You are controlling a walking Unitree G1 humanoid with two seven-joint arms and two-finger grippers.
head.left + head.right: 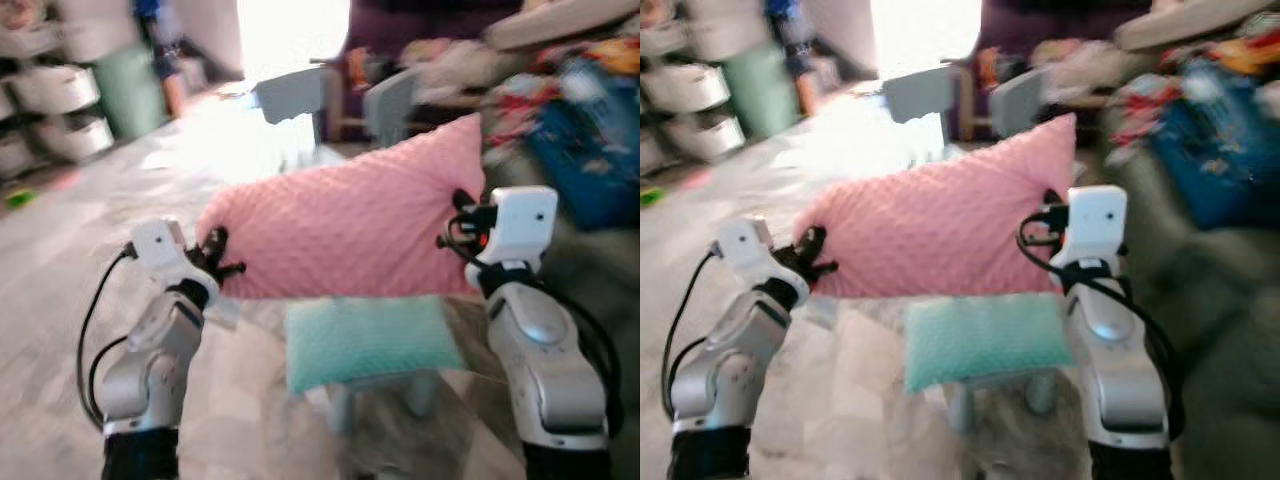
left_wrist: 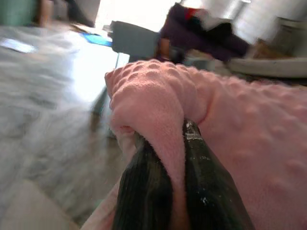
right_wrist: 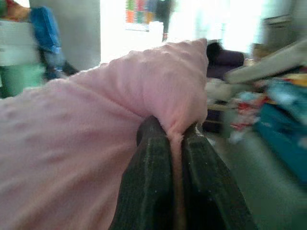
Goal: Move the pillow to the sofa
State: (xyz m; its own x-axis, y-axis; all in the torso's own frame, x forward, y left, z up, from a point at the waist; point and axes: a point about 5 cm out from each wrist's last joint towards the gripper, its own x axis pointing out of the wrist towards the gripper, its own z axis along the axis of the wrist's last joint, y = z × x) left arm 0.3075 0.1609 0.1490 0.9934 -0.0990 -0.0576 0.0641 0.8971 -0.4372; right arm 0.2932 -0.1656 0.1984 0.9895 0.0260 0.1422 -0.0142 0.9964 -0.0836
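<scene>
A large pink dimpled pillow [image 1: 345, 220] hangs in the air in front of me, held between both arms. My left gripper [image 1: 215, 258] is shut on its left corner, and the pink fabric [image 2: 158, 124] is pinched between the black fingers [image 2: 144, 191]. My right gripper [image 1: 462, 232] is shut on the pillow's right edge, with the cloth [image 3: 158, 91] squeezed between its fingers [image 3: 151, 182]. A dark purple sofa [image 1: 400, 30] piled with clutter stands at the back of the room.
A small stool with a mint-green cushion [image 1: 370, 340] stands just below the pillow. Two grey chairs [image 1: 290, 95] stand further ahead. White storage bins [image 1: 55, 90] and a green container [image 1: 130, 90] line the left wall. Blue and colourful clutter [image 1: 580, 140] lies to the right.
</scene>
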